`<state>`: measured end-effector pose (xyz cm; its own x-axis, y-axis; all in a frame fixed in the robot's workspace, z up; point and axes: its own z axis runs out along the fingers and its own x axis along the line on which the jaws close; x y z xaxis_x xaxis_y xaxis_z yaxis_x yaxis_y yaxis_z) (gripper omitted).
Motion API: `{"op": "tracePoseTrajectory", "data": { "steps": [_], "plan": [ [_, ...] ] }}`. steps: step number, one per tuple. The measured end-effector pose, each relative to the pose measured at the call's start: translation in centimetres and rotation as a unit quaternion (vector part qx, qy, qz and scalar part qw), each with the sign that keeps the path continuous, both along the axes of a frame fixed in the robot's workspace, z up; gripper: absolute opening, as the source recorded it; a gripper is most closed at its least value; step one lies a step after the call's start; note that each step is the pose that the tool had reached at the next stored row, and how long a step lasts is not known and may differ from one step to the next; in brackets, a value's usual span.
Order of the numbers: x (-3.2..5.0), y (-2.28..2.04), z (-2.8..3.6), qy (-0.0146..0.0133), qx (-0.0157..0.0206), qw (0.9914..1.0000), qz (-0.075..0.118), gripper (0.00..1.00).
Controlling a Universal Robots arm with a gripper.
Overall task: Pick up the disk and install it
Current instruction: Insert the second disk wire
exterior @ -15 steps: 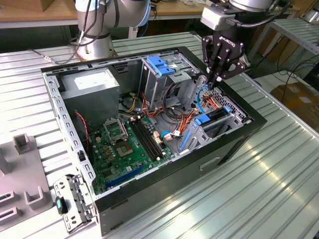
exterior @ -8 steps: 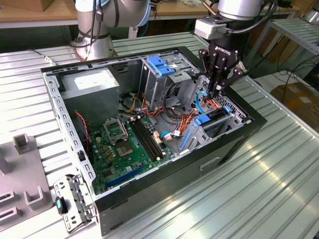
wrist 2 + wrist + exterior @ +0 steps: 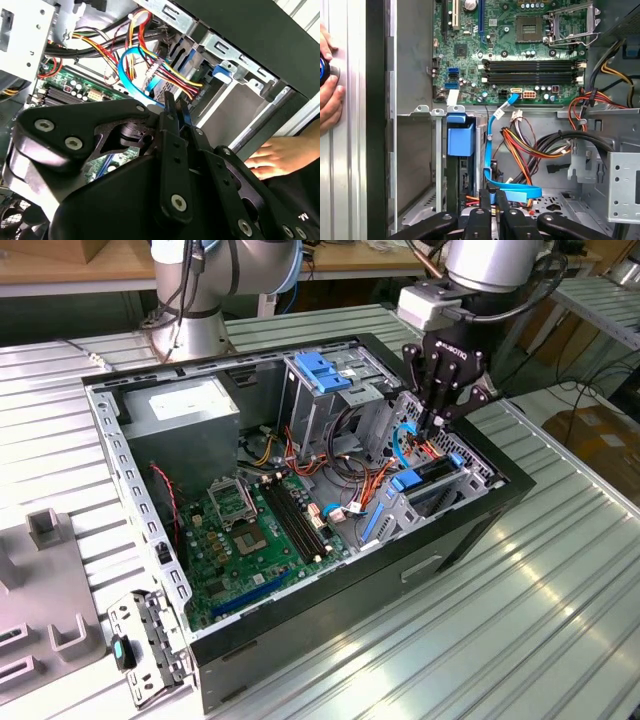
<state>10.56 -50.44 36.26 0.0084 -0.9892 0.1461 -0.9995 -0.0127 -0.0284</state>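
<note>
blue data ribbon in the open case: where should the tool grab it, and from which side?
Probably at the low bend of the blue data cable, coming down through the case's open side. There the ribbon stands edge-on to the tool, so its broad faces can be pinched. Farther along it lies flat, close to the coloured power wires.

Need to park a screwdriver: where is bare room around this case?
Bare ribbed table runs along the black case, toward the exterior view's right. Crowded: cables around the gripper inside, and the grey fixture at that view's left.
</note>
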Motion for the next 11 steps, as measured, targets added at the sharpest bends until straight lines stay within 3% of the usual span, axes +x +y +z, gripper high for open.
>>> {"op": "tracePoseTrajectory", "data": {
  "steps": [11],
  "plan": [
    [0.0, -1.71, -0.68, 0.0, 0.0, 1.0, 0.0, 0.16]
  ]
}}
